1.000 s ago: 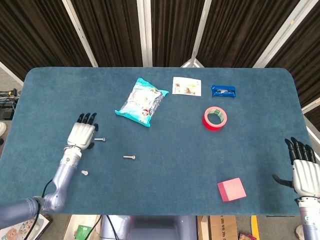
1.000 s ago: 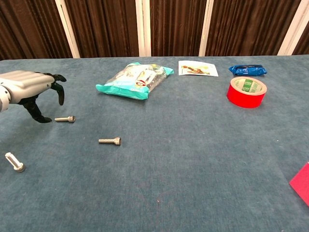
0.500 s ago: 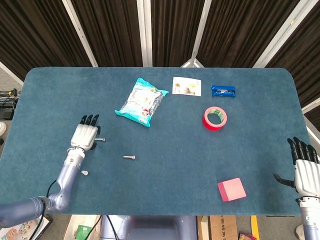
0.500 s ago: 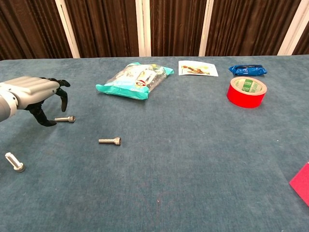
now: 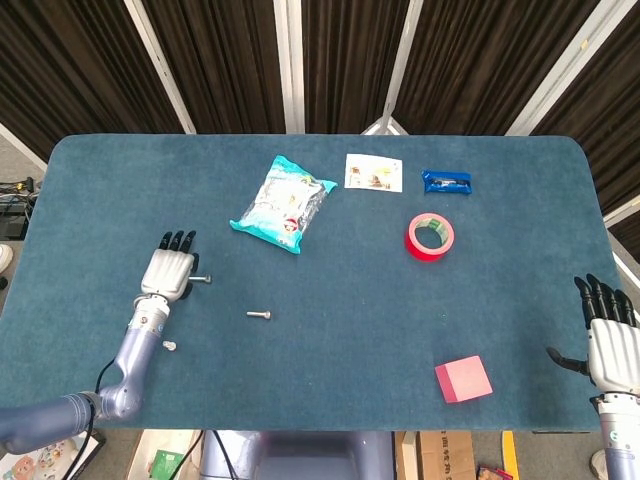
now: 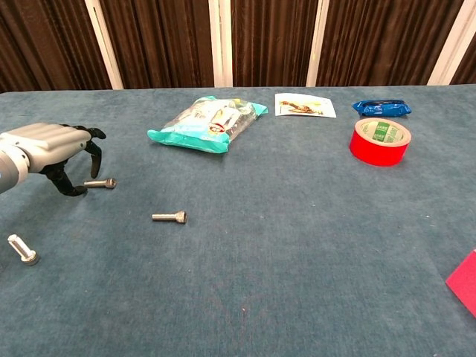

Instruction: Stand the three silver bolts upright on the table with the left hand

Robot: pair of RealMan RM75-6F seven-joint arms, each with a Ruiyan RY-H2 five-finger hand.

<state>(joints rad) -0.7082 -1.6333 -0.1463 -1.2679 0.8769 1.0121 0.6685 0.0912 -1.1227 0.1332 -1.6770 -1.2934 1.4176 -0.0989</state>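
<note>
Progress is small: one bolt near the table's front edge [image 6: 22,249] seems already upright, though I cannot be sure, while the middle bolt [image 6: 169,217] and the far bolt [image 6: 100,183] lie flat. Left hand [image 6: 52,149] hovers over the far bolt's end with fingers curved and apart, holding nothing. Right hand [image 5: 612,340] waits spread out, well apart from everything.

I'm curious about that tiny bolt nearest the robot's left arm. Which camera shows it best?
The chest view: the nearest bolt looks large, its head and shank distinct. The head view shows it only as a small pale speck beside the left arm.
</note>
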